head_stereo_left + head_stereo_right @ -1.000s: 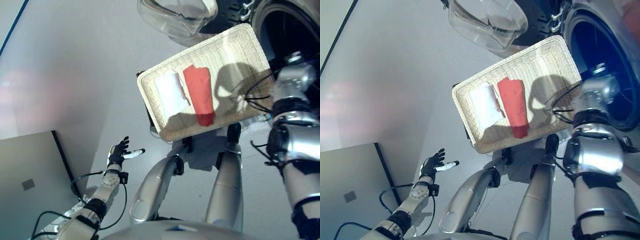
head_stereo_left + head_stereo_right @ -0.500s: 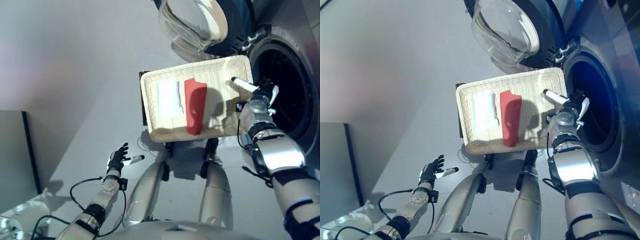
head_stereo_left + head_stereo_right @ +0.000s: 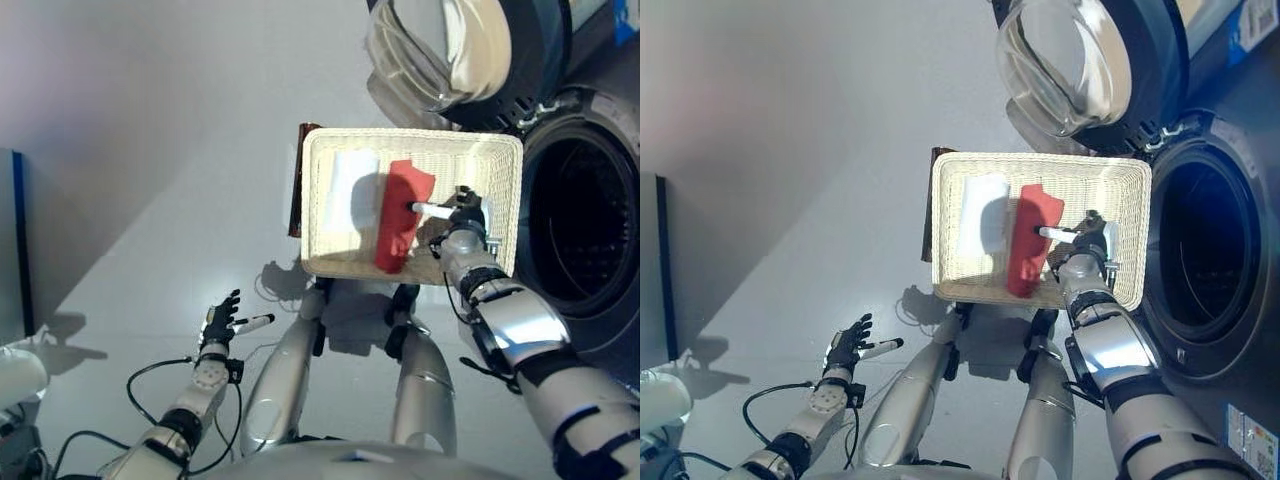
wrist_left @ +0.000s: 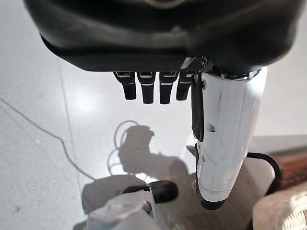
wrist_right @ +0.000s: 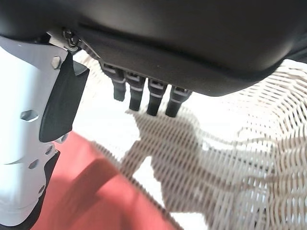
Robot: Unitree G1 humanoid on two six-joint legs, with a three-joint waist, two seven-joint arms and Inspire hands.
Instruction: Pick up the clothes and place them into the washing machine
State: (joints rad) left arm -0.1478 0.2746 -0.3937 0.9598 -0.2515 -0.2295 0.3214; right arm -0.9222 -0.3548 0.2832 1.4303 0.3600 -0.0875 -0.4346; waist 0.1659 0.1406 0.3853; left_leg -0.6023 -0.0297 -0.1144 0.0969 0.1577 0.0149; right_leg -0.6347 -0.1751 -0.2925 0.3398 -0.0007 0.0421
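Observation:
A red cloth (image 3: 398, 215) and a white cloth (image 3: 345, 195) lie side by side in the shallow wicker basket (image 3: 505, 190) next to the washing machine's open drum (image 3: 585, 225). My right hand (image 3: 462, 215) hovers over the basket just right of the red cloth, fingers straight, its white-covered thumb pointing at the cloth. In the right wrist view the fingers (image 5: 144, 91) hang open above the wicker and the red cloth (image 5: 96, 191). My left hand (image 3: 218, 320) is open and empty low over the floor; its fingers (image 4: 153, 88) show straight in the left wrist view.
The washer's round glass door (image 3: 440, 55) stands open behind the basket. The dark brown box (image 3: 296, 190) shows at the basket's left edge. A dark panel (image 3: 15, 250) stands at the far left on the grey floor.
The camera has swung, shifting the whole picture. My right hand has moved from the basket's right rim in over the basket, toward the red cloth. My left hand stays low and open.

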